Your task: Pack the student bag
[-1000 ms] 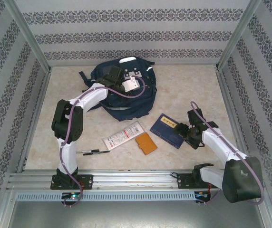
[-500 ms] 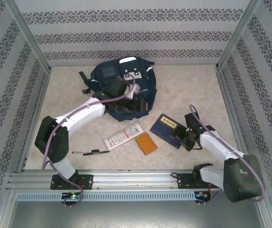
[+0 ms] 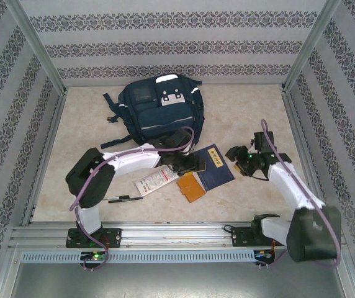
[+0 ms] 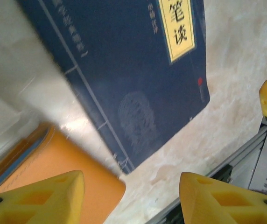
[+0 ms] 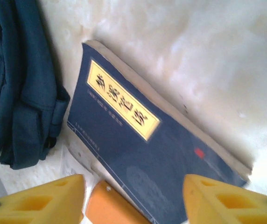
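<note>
The large navy-blue fabric backpack with white patches (image 3: 159,115) is laid at the far middle of the pale marbled worktop (image 3: 258,118), with its front pockets turned upward. Just beside its near right corner, a flat navy-blue booklet with a yellow title label (image 3: 216,166) is laid flat. A small flat orange case (image 3: 190,187) is set against the booklet's near left side. A white printed packet (image 3: 156,181) is placed to the left of the case, and a black pen (image 3: 121,198) lies nearer the front edge.

The left arm (image 3: 128,160) is stretched rightward, and the left jaws are held over the booklet's left edge. They are released: the yellow fingertips (image 4: 35,198) are parted with nothing between them. The right arm (image 3: 289,183) is bent inward, and the right jaws are held just beside the booklet's right edge. These are likewise spread and empty, as shown by the yellow fingertips (image 5: 231,200) in the right wrist view.
</note>
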